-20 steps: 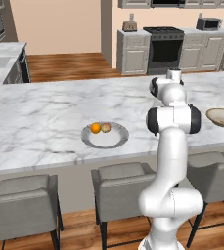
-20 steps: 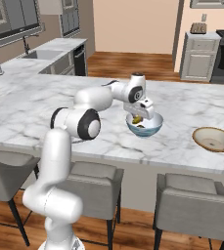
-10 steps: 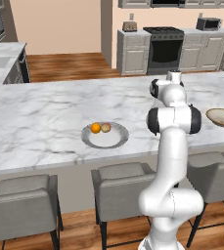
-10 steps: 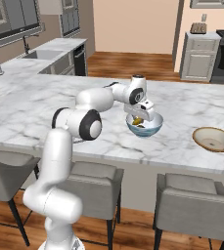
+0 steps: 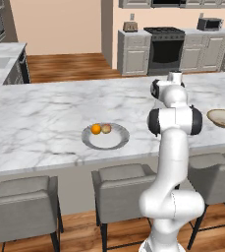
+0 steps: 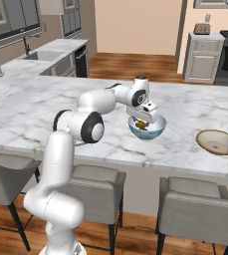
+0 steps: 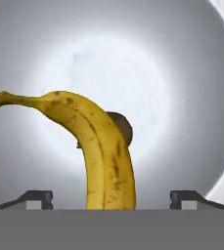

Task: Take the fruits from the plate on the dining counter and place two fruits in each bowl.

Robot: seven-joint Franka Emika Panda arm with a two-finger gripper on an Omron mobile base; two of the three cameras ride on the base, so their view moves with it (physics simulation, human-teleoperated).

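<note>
Pincer (image 7: 111, 195): tips apart, empty, above blue bowl (image 6: 146, 130). Banana (image 7: 96, 146) lies in bowl, between tips, long axis toward pincer, kiwi (image 7: 121, 128) behind it.

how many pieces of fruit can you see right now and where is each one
4. The orange and the peach sit side by side on the plate. The banana lies in the blue bowl, with the kiwi partly hidden behind it. More could be hidden underneath.
</note>
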